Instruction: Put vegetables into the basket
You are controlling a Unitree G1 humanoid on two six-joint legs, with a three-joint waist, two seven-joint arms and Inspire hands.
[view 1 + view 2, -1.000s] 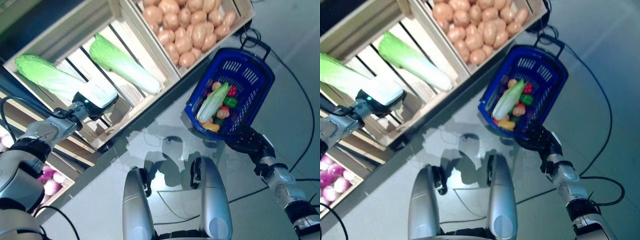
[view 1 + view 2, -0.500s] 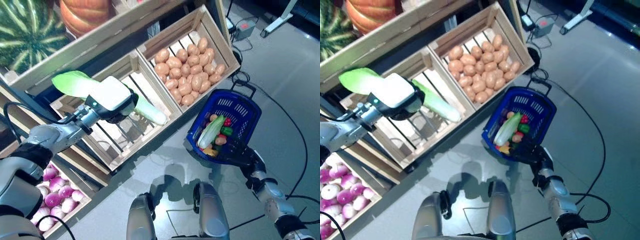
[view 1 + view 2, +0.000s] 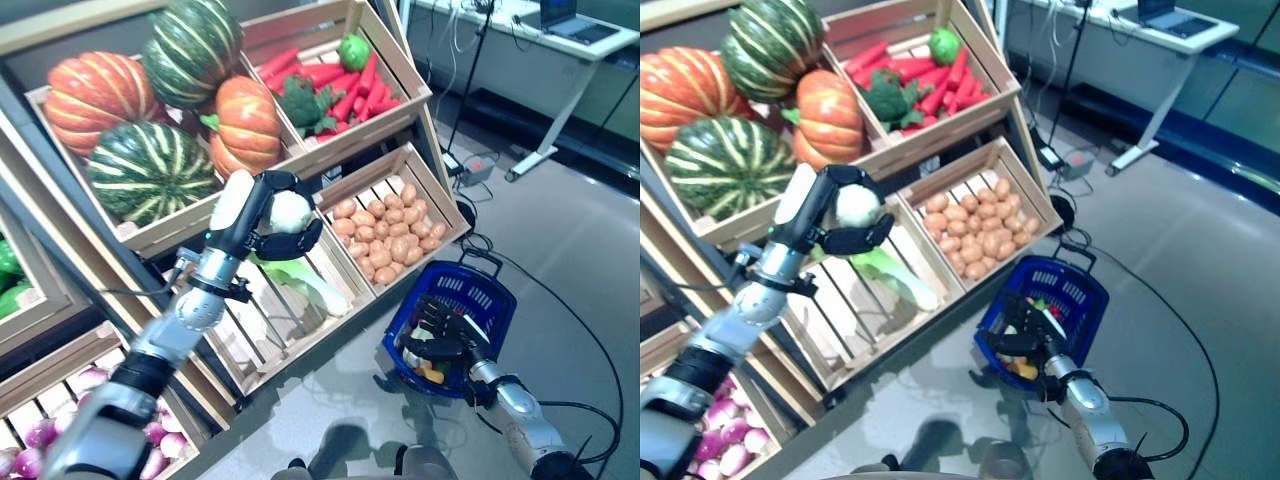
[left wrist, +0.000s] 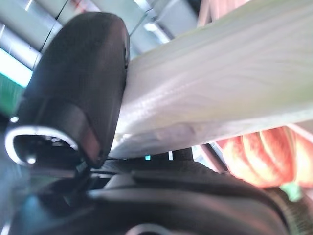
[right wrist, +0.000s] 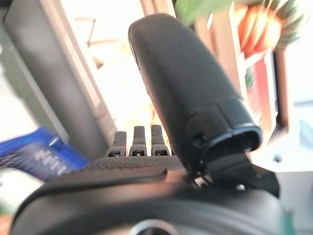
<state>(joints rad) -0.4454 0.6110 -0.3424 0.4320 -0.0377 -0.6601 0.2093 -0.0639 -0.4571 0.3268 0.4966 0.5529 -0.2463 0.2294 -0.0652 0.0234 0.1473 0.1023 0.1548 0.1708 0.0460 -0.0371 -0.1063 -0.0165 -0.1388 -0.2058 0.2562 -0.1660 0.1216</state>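
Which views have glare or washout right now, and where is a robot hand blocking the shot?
Right wrist view: bright backlight whites out the background, the right robot hand blocks the middle with its thumb, and the blue basket shows only at one edge. Left wrist view: the left robot hand and its napa cabbage fill the frame. Eye views: evenly lit, with sheen on the glossy floor.

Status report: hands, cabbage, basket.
Left hand shut on cabbage, lifted above its crate. Right hand open at blue basket. Nothing between them.
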